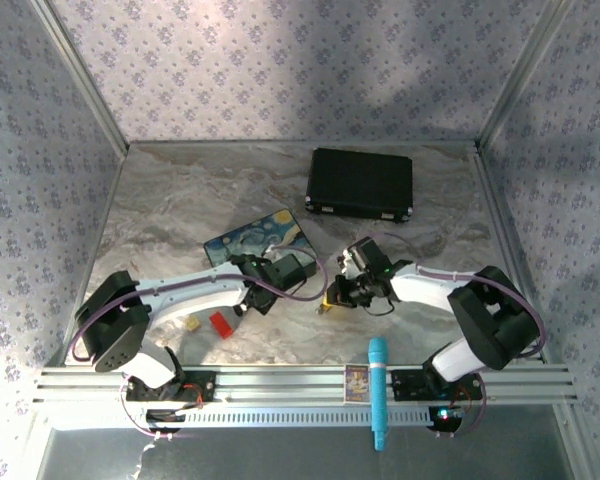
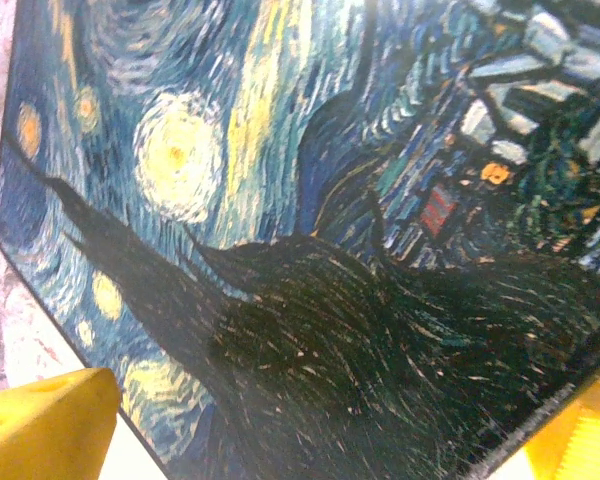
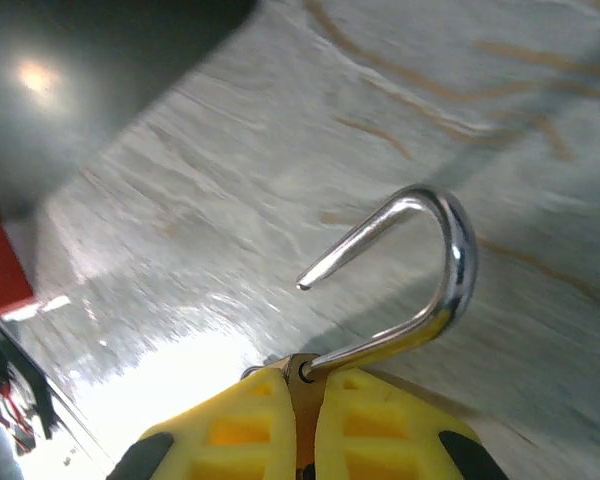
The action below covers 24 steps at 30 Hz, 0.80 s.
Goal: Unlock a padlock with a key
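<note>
My right gripper is shut on the padlock, whose brass body is pinched between the yellow fingers. Its silver shackle sticks out ahead over the marble table, with the free end out of the body. From above, that right gripper sits mid-table, holding the padlock. My left gripper stands open just above the painted box, yellow fingertips wide apart and nothing between them. From above, the left gripper is at the box's near edge. The key is hidden.
A black case lies at the back of the table. A red block and a small yellow piece sit beside the left arm. A teal pen and a small card rest on the front rail.
</note>
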### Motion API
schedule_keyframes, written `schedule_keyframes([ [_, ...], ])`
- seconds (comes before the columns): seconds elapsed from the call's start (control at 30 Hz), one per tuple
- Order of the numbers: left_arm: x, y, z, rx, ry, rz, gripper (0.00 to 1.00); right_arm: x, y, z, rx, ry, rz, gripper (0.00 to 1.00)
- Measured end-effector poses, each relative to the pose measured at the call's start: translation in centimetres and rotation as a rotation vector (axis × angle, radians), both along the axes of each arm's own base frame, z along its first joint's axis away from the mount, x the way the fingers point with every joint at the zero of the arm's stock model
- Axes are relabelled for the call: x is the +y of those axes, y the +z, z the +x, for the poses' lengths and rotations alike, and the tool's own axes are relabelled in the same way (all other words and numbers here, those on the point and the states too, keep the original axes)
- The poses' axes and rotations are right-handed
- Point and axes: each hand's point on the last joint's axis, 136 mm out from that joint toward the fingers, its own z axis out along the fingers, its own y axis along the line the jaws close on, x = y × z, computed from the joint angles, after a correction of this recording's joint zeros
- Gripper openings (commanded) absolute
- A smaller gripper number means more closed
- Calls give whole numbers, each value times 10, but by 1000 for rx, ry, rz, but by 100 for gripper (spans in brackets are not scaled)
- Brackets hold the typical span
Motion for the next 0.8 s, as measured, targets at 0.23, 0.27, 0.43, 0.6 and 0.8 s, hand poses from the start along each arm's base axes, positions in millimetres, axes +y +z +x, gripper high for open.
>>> schedule_keyframes([
  [0.23,13,5,22,-42,40,8,100,-33,0,-10,94,83,-147,3],
  [0.27,14,5,25,-45,39,6,100,-37,0,-11,106,93,-167,4],
  [0.43,18,7,38,-62,45,0,100,-59,-1,-14,165,113,-252,9],
  [0.6,23,12,46,-86,67,-15,100,-74,-1,-13,194,146,-338,20],
  [0.8,27,23,52,-122,89,-46,100,-87,-2,-8,196,171,-433,33],
])
